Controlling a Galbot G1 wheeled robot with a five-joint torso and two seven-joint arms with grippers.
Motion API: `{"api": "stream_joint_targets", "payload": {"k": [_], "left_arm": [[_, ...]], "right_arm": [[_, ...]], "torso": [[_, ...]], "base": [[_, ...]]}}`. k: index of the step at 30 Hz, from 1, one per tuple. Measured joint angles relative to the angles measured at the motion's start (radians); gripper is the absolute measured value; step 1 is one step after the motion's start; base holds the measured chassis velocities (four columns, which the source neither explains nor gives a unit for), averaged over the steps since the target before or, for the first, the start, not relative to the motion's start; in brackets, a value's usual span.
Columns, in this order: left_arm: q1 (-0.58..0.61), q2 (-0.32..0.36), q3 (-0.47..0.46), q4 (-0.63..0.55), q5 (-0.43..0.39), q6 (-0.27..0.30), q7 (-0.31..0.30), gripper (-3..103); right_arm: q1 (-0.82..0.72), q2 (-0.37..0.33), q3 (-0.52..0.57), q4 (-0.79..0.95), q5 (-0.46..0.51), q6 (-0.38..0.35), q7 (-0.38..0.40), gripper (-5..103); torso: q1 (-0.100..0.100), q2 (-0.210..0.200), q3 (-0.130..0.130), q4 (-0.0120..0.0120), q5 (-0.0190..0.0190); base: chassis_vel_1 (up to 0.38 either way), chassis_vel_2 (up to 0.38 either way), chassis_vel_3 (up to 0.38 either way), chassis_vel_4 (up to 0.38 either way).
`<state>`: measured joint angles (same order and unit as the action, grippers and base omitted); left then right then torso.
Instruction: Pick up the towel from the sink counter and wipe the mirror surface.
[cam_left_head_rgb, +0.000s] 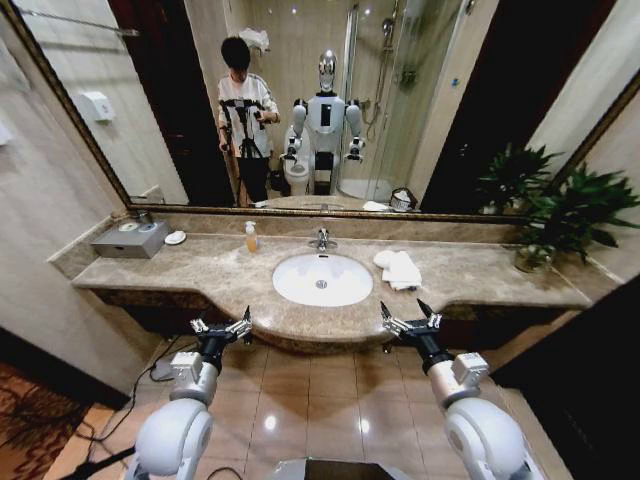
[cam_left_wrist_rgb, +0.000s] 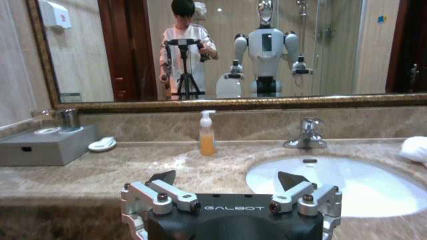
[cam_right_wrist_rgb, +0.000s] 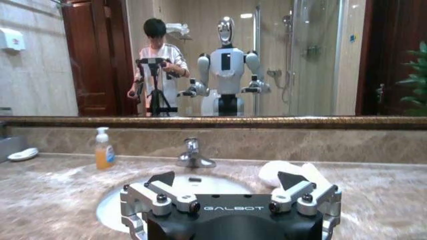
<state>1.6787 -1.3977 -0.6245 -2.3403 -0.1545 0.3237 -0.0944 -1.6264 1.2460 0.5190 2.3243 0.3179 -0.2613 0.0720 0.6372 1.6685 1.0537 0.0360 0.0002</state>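
Right gripper (cam_left_head_rgb: 408, 316) hangs at the counter's front edge, fingers (cam_right_wrist_rgb: 291, 180) spread wide, nothing between them. Just beyond those fingertips and a touch to the right lies the towel (cam_left_head_rgb: 399, 268), white and bunched, resting on the sink counter (cam_left_head_rgb: 480, 275) beside the basin (cam_left_head_rgb: 322, 279). Left gripper (cam_left_head_rgb: 222, 325) hovers level with it, fingers (cam_left_wrist_rgb: 162, 177) equally apart and empty, the basin ahead and to their right. Past the basin from both sets of fingers stands the faucet (cam_left_head_rgb: 321, 240), with a soap bottle (cam_left_head_rgb: 251, 237) off to its left. Farther back, the mirror (cam_left_head_rgb: 300, 110) rises above the counter's rear ledge, well clear of either gripper.
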Motion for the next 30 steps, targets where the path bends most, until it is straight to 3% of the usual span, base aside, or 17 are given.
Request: {"api": "stream_joint_targets", "payload": {"k": [14, 15, 20, 30], "left_arm": [[0.000, 0.000, 0.000, 0.000, 0.000, 0.000, 0.000, 100], [0.000, 0.000, 0.000, 0.000, 0.000, 0.000, 0.000, 100], [0.000, 0.000, 0.000, 0.000, 0.000, 0.000, 0.000, 100], [0.000, 0.000, 0.000, 0.000, 0.000, 0.000, 0.000, 100]], "right_arm": [[-0.034, 0.009, -0.002, -0.008, -0.004, 0.017, -0.005, 100], [-0.032, 0.009, -0.005, -0.011, -0.006, 0.017, -0.005, 100], [-0.023, 0.010, -0.020, -0.028, -0.014, 0.035, -0.005, 100], [-0.006, 0.019, -0.029, -0.081, -0.018, 0.080, -0.020, 100]], "torso": [[0.000, 0.000, 0.000, 0.0000, 0.0001], [0.000, 0.000, 0.000, 0.0000, -0.0015], [0.000, 0.000, 0.000, -0.0001, -0.0001], [0.001, 0.000, 0.000, 0.0000, -0.0001]], "base": [[0.219, -0.224, -0.229, 0.226], [0.236, -0.207, -0.219, 0.220], [0.209, -0.202, -0.202, 0.204], [0.043, -0.062, -0.065, 0.055]]}}
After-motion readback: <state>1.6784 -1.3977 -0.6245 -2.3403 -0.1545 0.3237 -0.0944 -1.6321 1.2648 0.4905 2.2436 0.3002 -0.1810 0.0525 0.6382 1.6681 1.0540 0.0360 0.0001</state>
